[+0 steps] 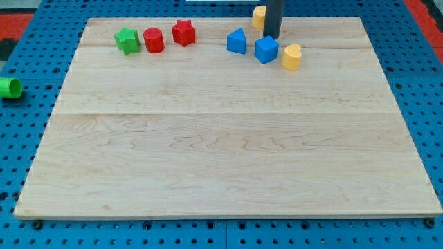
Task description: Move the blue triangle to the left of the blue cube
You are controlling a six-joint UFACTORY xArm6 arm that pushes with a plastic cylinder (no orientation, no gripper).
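Observation:
The blue triangle (pixel 237 41) lies near the top of the wooden board (pixel 221 138), just left of the blue cube (pixel 266 50), with a small gap between them. My tip (pixel 272 37) stands just behind the blue cube, and to the right of the blue triangle. The rod comes down from the view's top.
A yellow block (pixel 259 16) sits behind the rod at the board's top edge. A yellow heart-shaped block (pixel 292 57) lies right of the blue cube. A green star (pixel 127 40), a red cylinder (pixel 154 40) and a red star (pixel 183 32) lie at top left. A green cylinder (pixel 10 87) lies off the board, left.

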